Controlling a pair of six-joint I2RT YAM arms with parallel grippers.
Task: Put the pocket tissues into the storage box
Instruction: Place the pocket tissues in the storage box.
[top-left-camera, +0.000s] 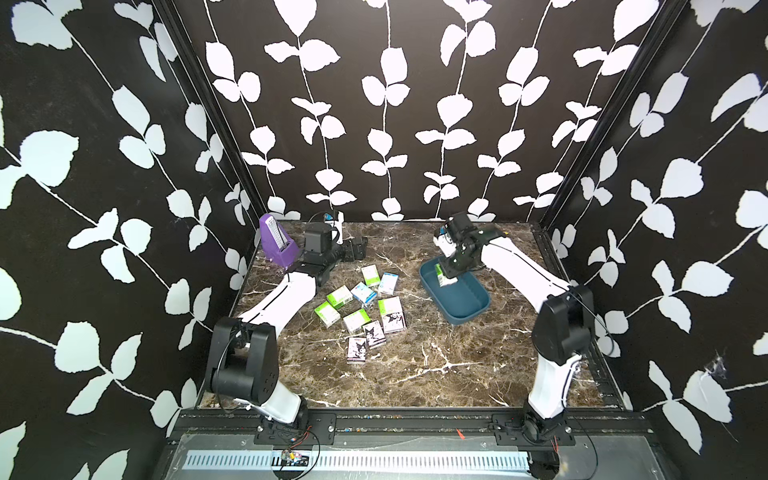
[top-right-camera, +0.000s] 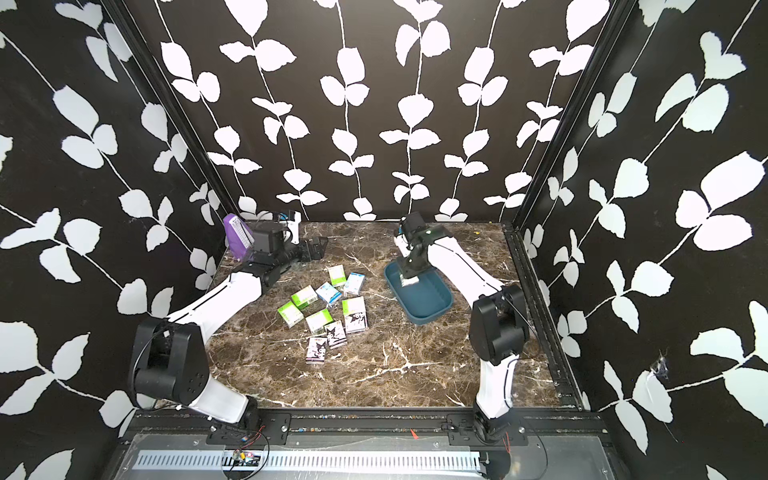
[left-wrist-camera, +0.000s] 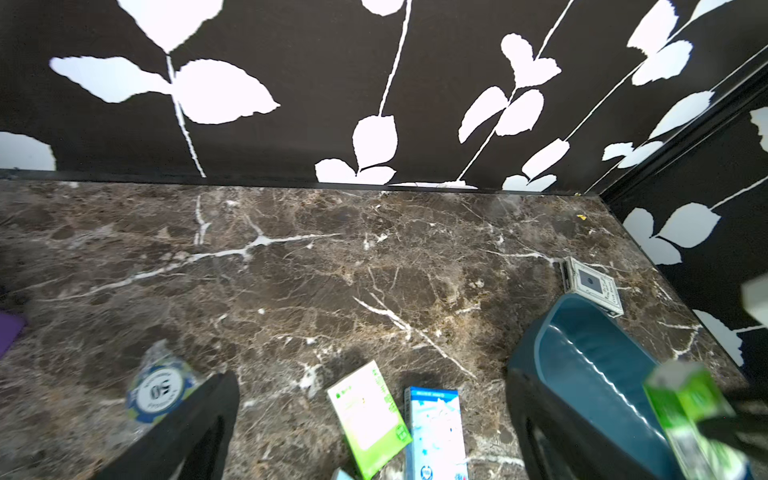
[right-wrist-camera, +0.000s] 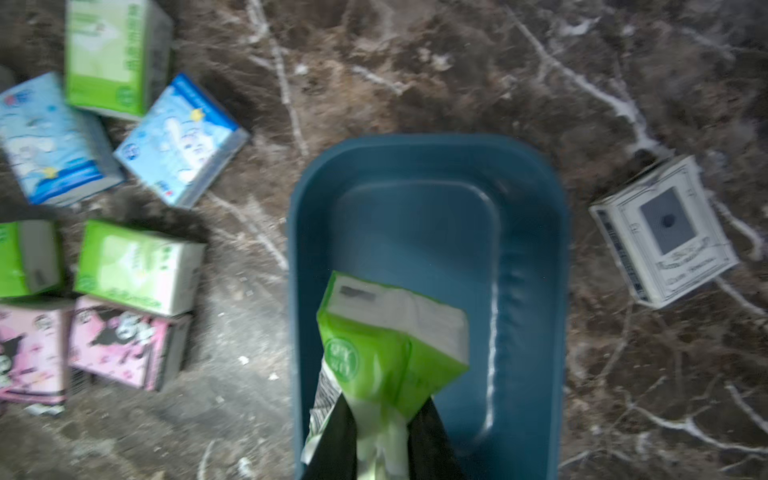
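Currently biggest risk = slip: R gripper (right-wrist-camera: 382, 419) is clamped narrow on just one crumpled end of a green pocket tissue pack (right-wrist-camera: 390, 345), so the thin wrapper could pull free early. Also, pack hangs over the far end of the storage box (right-wrist-camera: 532, 249), close to the rim; letting go there may tip it out onto the table. Rel. to jaws: pack body juts out past the fingertips, tilted, only its tail between them. Approx ten other packs (top-left-camera: 364, 293) lie left of box. L gripper (top-left-camera: 353, 249) sits far left, jaws wide open.

A crumpled green pack (right-wrist-camera: 390, 345) hangs over the shallow teal storage box (top-left-camera: 463, 301); other pocket tissues (top-left-camera: 390, 309) lie scattered to its left
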